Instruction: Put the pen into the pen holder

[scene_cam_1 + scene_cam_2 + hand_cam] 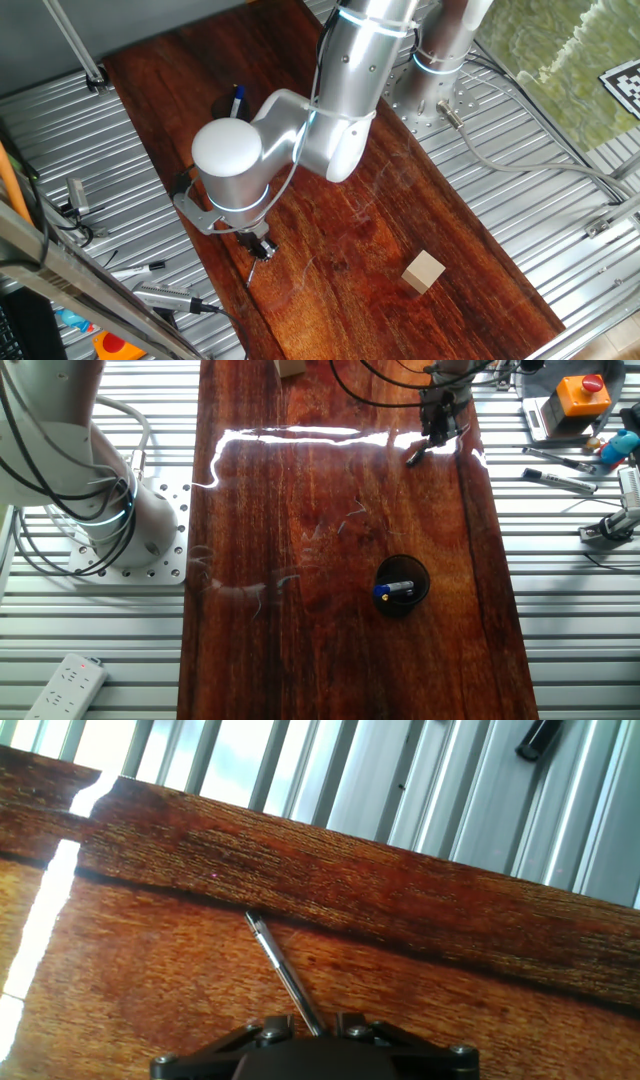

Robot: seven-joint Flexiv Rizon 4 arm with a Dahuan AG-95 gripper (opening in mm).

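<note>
The gripper [318, 1032] is pinching the pen [283, 970] between its fingers, with the slim dark shaft running out from the jaws at a slant and its silvery tip pointing toward the table's long edge beside the ribbed metal deck [90, 150]; whether the tip touches the wood I cannot tell. The pen holder [401, 586], a small black round cup, stands well apart from the gripper, further along the same side of the table [300, 540], and it already holds a blue pen [395, 591]. To do this step well, in my judgement, the arm should raise the pen clear of the board, carry it over the cup's mouth, tilt it closer to upright, and aim for the open part of the rim beside the blue pen. The board is glossy reddish-brown wood with strong grain and glare; a tan wooden cube [424, 271] sits near the far end, and markers [560, 481] lie on the corrugated aluminium alongside.
</note>
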